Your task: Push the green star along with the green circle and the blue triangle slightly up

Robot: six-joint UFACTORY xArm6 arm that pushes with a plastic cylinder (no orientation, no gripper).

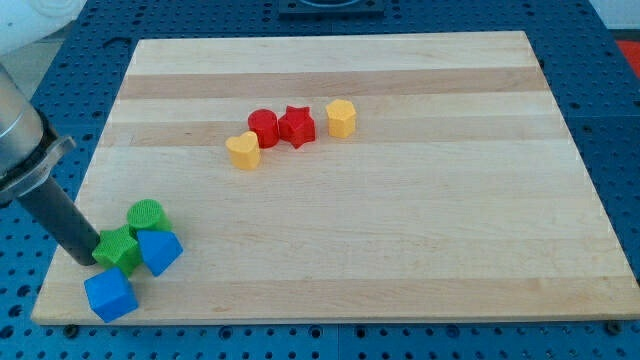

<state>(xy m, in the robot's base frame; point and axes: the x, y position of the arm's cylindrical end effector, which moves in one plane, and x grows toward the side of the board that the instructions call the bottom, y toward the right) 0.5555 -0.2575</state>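
Note:
The green star [119, 249] lies near the board's bottom left corner. The green circle [147, 215] touches it at its upper right. The blue triangle [159, 251] touches it on the right. A blue cube [110, 293] sits just below the star. My tip [87, 259] is at the star's left side, touching or nearly touching it. The dark rod rises from there toward the view's upper left.
A yellow heart [243, 151], a red circle [264, 127], a red star [296, 126] and a yellow hexagon [341, 117] form a row in the upper middle. The wooden board [420, 230] ends close to the blocks on the left and bottom.

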